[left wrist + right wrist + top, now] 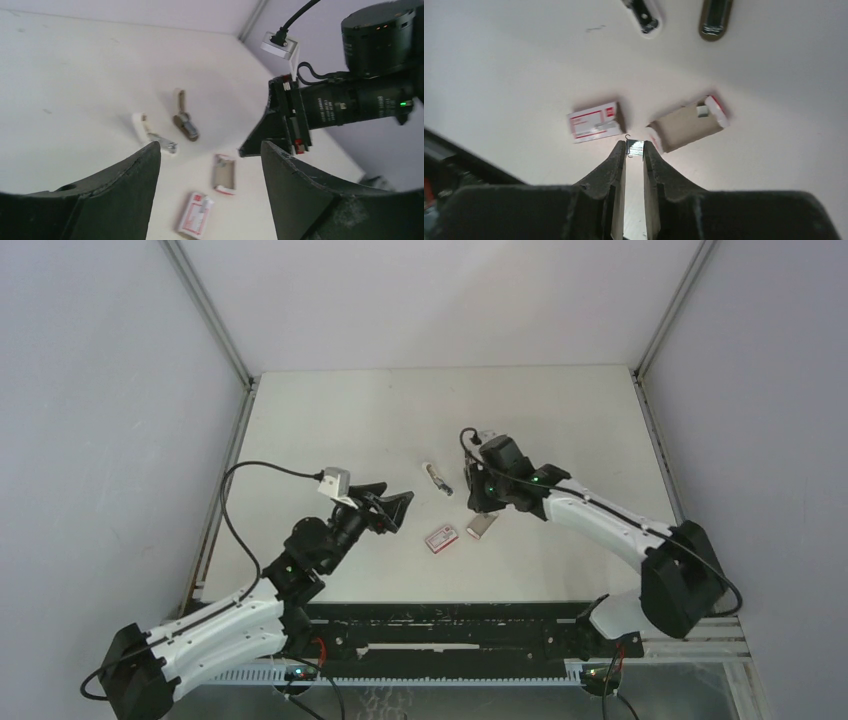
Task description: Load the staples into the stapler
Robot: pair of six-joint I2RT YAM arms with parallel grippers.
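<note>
Silvery staples, thin strip, in right pincer

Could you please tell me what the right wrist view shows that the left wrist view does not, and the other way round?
Only the right wrist view shows a short strip of staples pinched between the tips of the right gripper. Only the left wrist view shows the left gripper, open with nothing in it, and the right gripper seen from outside. Both views show the opened stapler, the red-and-white box and the brown cardboard tray lying on the table.
</note>
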